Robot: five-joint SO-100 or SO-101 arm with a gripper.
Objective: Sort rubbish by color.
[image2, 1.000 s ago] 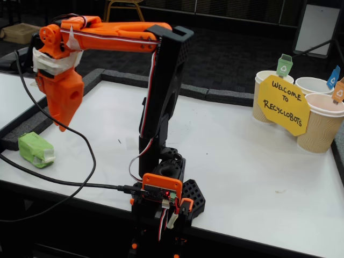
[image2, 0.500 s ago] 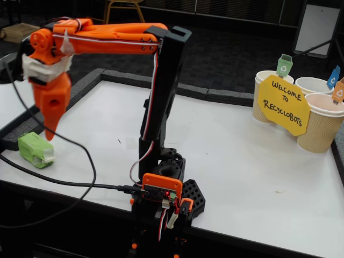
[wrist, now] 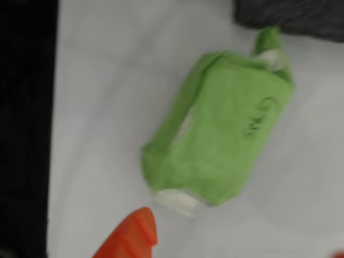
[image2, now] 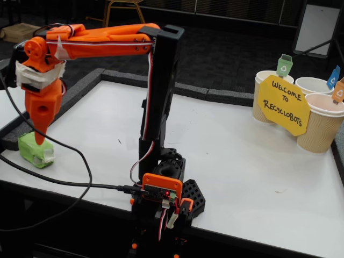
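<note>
Pictured at the left edge of the fixed view: light green lump (image2: 35, 150) lying on the white table (image2: 236, 156), close to the table's dark border. Directly above it, the orange gripper (image2: 39, 141), pointing straight down, tip overlapping the lump's top. Contact impossible to tell. In the wrist view, the same green lump (wrist: 220, 141) filling the centre, white tape at both ends, 2 orange fingertips (wrist: 131, 234) at the bottom edge, below and apart from it. Claw partly open in the wrist view. At upper right of the fixed view, 3 paper cups (image2: 322, 123) behind a yellow sign (image2: 283, 105).
</note>
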